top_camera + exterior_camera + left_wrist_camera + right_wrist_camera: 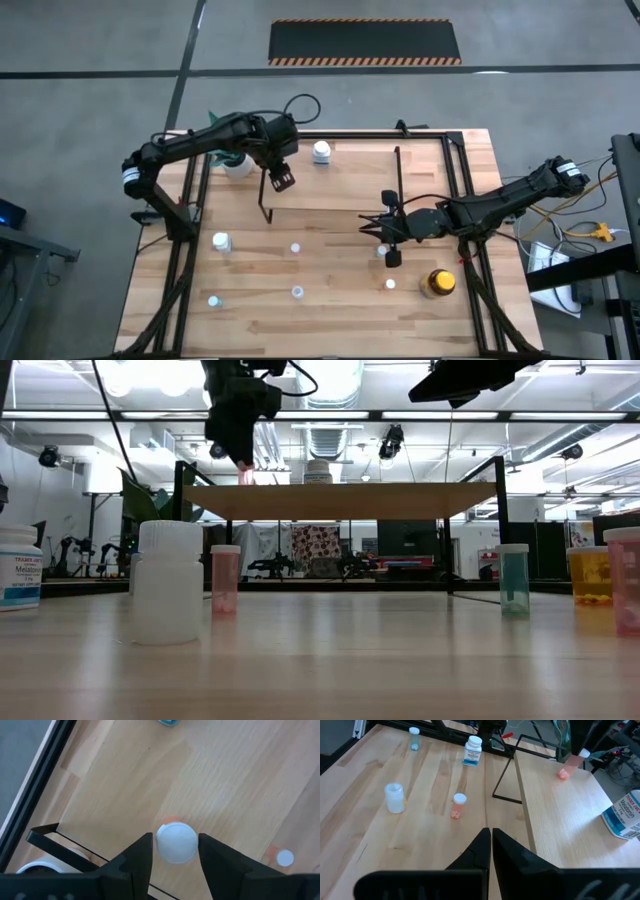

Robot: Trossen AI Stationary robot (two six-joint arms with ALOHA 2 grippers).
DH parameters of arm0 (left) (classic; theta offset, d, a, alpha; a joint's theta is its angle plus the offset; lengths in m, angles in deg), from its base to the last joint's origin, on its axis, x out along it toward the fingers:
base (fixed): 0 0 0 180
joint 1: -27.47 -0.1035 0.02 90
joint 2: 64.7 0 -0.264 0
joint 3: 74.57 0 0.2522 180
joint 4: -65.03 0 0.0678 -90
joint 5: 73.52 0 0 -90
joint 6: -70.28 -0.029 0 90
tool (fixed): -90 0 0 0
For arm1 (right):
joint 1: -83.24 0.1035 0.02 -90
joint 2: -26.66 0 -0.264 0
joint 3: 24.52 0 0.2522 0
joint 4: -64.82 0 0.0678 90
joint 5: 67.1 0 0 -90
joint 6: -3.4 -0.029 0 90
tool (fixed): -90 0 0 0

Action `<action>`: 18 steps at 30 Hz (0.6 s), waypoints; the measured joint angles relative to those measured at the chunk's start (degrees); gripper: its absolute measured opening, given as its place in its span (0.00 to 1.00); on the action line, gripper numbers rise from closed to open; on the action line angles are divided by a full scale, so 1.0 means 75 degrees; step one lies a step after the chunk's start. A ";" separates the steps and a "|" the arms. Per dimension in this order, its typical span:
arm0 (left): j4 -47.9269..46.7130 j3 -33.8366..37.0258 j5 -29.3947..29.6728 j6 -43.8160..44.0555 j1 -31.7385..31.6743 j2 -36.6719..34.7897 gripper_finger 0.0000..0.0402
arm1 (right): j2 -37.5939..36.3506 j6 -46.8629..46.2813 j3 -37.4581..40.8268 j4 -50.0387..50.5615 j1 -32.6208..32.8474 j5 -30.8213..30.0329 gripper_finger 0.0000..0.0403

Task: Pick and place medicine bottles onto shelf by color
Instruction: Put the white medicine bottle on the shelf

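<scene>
— Amber shows at the right. What is set there?

— An amber bottle [437, 283] with a yellow cap is placed well in front of the shelf [340, 190], off its right end. Smaller bottles are scattered over the table [330, 320] in front of the shelf. Among them are a white jar [168, 580], a teal bottle [513, 578] and a labelled white bottle [472, 751] out past the shelf's left end.

— And the arm closest to them?

— The right gripper [491, 834] is held above the table just in front of the shelf, toward its right end. Its fingers are pressed together and nothing is carried.

— Where is the bottle being handled?

— A pink bottle [568, 767] is pinched at its white cap by the left gripper [176, 845], over the shelf's left end. The bottle is tilted, with its base down at the shelf's top. Whether it is actually resting there cannot be told.

— What is seen farther back?

— A Melatonin bottle [622, 815] is stood on the shelf near its back edge. A white pot [237, 165] with a green plant is set beside the shelf's left end.
</scene>
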 joint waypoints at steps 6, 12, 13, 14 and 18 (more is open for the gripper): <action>-0.0003 -0.0171 0.0005 -0.0006 0.0000 -0.0072 0.35 | 0.0000 0.0000 0.0000 -0.0002 0.0000 0.0000 0.02; -0.0049 -0.0292 0.0003 -0.0009 0.0023 -0.0178 0.35 | 0.0006 -0.0058 0.0000 0.0000 0.0003 -0.0001 0.02; -0.0046 -0.0326 0.0008 -0.0008 0.0044 -0.0202 0.35 | 0.0006 -0.0030 0.0000 -0.0002 0.0003 0.0000 0.02; -0.0036 -0.0371 0.0020 -0.0003 0.0068 -0.0221 0.35 | 0.0006 -0.0008 0.0000 -0.0003 0.0003 0.0000 0.02; -0.0051 -0.0598 0.0016 0.0284 0.0207 -0.0316 0.35 | 0.0006 0.0003 0.0000 -0.0005 0.0002 -0.0003 0.02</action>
